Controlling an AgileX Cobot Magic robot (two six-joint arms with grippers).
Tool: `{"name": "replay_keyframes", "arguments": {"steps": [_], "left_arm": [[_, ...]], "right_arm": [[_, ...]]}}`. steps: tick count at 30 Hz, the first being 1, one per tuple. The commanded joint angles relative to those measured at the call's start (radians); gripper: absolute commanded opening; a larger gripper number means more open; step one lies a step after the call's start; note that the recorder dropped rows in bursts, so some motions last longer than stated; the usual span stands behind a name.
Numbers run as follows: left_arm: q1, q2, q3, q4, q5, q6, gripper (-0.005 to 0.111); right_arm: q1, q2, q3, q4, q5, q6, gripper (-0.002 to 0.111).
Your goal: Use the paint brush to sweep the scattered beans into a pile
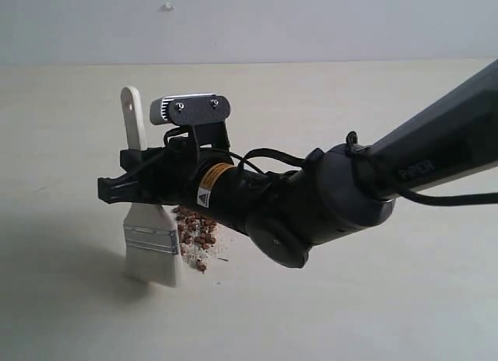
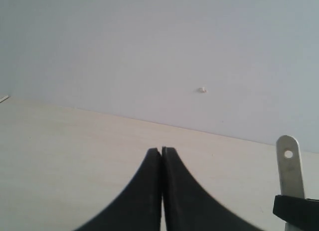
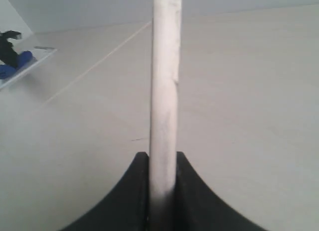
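Note:
The paint brush (image 1: 150,238) stands upright on the pale table, its cream bristles touching the surface and its handle (image 1: 132,116) pointing up. My right gripper (image 1: 124,186) reaches in from the right and is shut on the handle above the silver ferrule. In the right wrist view the handle (image 3: 164,66) sits edge-on, pinched in that gripper (image 3: 162,156). Just right of the bristles the reddish-brown beans (image 1: 198,233) lie in a loose patch among off-white crumbs. My left gripper (image 2: 161,150) is shut on nothing; its view catches the handle's holed end (image 2: 289,166).
The right arm (image 1: 405,170) stretches low across the table from the right edge. A blue and black object (image 3: 12,57) sits on a white board far off. A plain wall with a small white bump (image 1: 166,6) backs the table.

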Motion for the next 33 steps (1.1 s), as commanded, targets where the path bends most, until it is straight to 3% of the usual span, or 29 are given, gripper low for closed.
{"name": "replay_keyframes", "arguments": {"steps": [1,10,23,28,33], "left_arm": [[-0.006,-0.006,0.0,-0.003,0.001,-0.004,0.0],[-0.006,-0.006,0.0,-0.003,0.001,-0.004,0.0],[-0.006,-0.006,0.0,-0.003,0.001,-0.004,0.0],[-0.006,-0.006,0.0,-0.003,0.001,-0.004,0.0],[-0.006,-0.006,0.0,-0.003,0.001,-0.004,0.0]], "right_arm": [[0.002,-0.004,-0.004,0.13,0.051,-0.117,0.0],[0.002,-0.015,-0.004,0.272,0.042,-0.298,0.0],[0.002,-0.151,-0.004,0.249,0.076,-0.294,0.0],[0.002,-0.244,-0.004,0.231,0.183,-0.301,0.0],[0.002,-0.295,-0.004,0.079,0.435,-0.309,0.0]]}}
